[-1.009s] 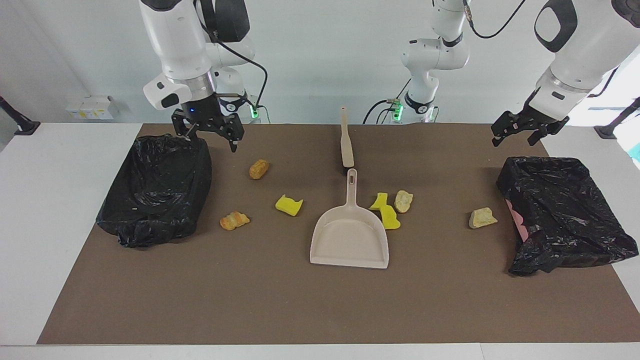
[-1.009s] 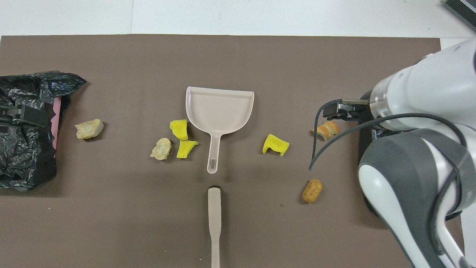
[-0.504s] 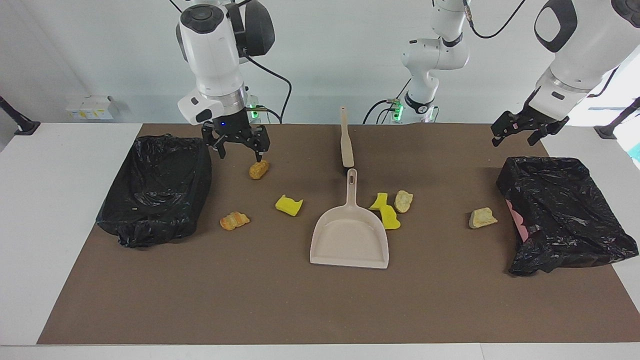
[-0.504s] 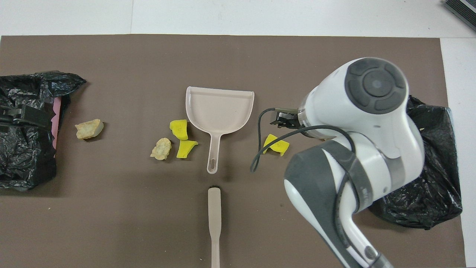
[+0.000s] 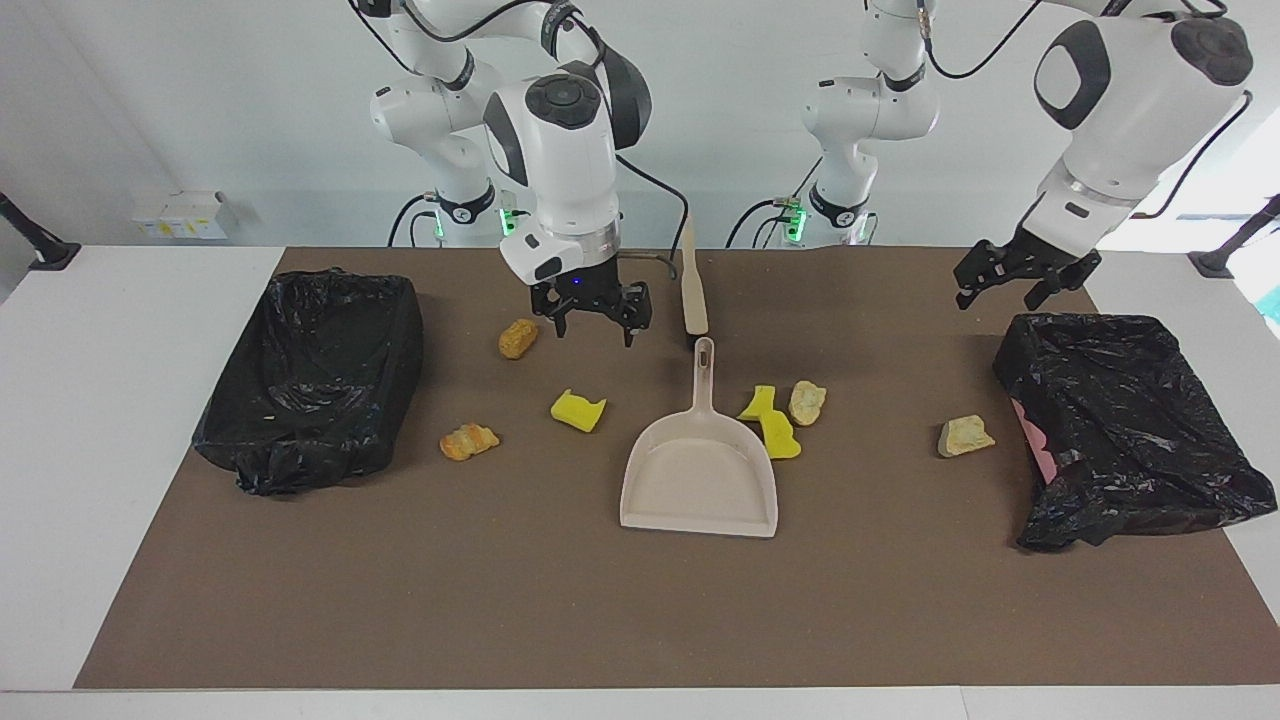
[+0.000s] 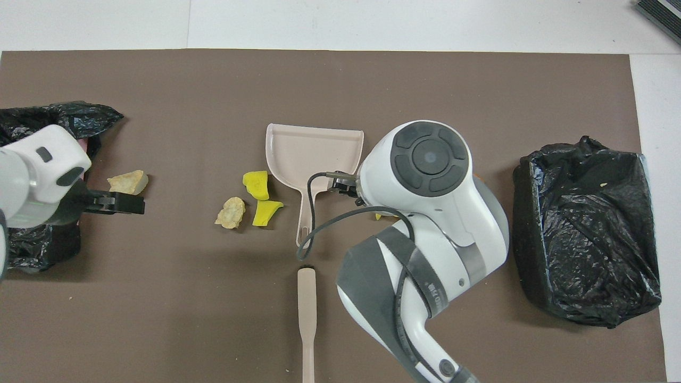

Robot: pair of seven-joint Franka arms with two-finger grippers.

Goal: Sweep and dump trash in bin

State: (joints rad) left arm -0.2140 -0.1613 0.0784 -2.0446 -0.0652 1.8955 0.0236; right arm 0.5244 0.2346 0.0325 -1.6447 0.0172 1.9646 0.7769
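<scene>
Facing view shows a brown mat [image 5: 600, 600] on the white table, with two bins lined with black bags. One bin [image 5: 315, 375] stands at the right arm's end of the table, the other bin [image 5: 1125, 420] at the left arm's end. The beige dustpan [image 5: 700, 470] lies flat in the middle of the mat, its handle pointing toward the robots. A beige brush handle [image 5: 692, 285] lies just nearer to the robots, in line with the dustpan handle and apart from it.

The right gripper [image 5: 592, 318] hangs high over the mat, between the orange-brown lump [image 5: 518, 338] and the brush handle. Its fingers are spread apart and they hold nothing. The left gripper [image 5: 1020, 275] is in the air over the mat beside the bin at its end of the table; its jaws are released and empty too.

The trash lies loose on the mat. A bright yellow lump [image 5: 578, 411] and a striped orange lump [image 5: 468, 441] are between the dustpan and the bin at the right arm's end. Two yellow pieces [image 5: 772, 420] and a beige lump [image 5: 806, 402] sit just beside the dustpan, toward the left arm's end. Another beige lump [image 5: 965, 436] rests near the bin at that end. Seven lumps can be seen.

In the overhead view, the right arm [image 6: 425, 213] covers the lumps at its end.
</scene>
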